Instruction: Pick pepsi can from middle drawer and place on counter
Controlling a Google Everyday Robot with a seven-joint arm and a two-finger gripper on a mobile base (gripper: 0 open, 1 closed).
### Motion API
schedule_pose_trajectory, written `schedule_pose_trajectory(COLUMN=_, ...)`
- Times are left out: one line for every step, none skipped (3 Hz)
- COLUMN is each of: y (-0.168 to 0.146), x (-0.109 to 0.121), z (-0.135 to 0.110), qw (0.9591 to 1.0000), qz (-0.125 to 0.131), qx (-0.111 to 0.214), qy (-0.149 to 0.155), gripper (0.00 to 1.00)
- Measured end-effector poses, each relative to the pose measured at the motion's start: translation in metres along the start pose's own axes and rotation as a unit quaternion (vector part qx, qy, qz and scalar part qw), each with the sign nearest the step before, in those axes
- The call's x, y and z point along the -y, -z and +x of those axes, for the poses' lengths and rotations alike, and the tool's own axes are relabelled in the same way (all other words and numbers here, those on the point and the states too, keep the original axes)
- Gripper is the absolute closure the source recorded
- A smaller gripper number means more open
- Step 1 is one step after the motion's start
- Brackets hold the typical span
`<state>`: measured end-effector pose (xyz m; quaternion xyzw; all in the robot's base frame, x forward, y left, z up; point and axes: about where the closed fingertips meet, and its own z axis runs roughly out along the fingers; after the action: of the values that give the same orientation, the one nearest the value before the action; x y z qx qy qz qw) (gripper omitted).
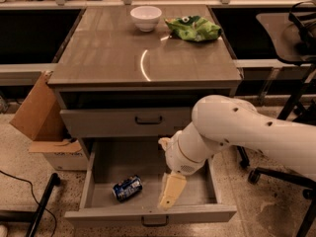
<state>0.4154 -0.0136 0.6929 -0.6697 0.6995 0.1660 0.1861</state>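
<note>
Glossy grey-brown desk [108, 53] carries a white bowl [146, 18] and a green snack bag [193, 28] near its far edge. Below, the middle drawer [123, 164] stands open, the pepsi can [127, 188] lying on its side on its floor. The claw [171, 194] hangs in the drawer, near the can's right and apart from it; its jaws are apart
</note>
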Motion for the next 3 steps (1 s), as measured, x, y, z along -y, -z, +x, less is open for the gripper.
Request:
schedule_pose_trajectory(y=-0.012, x=0.008, z=0.004, qw=1.0000, qz=-0.004, qx=-0.001, qy=0.009, gripper=0.00)
schedule_pose_trajectory(y=-0.048, x=0.029, z=0.014, qw=0.9997, qz=-0.012, qx=0.010, qy=0.019, gripper=0.00)
schedule_pose_trajectory(y=-0.106, x=0.045, z=0.029, qw=0.9987, qz=-0.042, qx=0.020, qy=0.021, gripper=0.00)
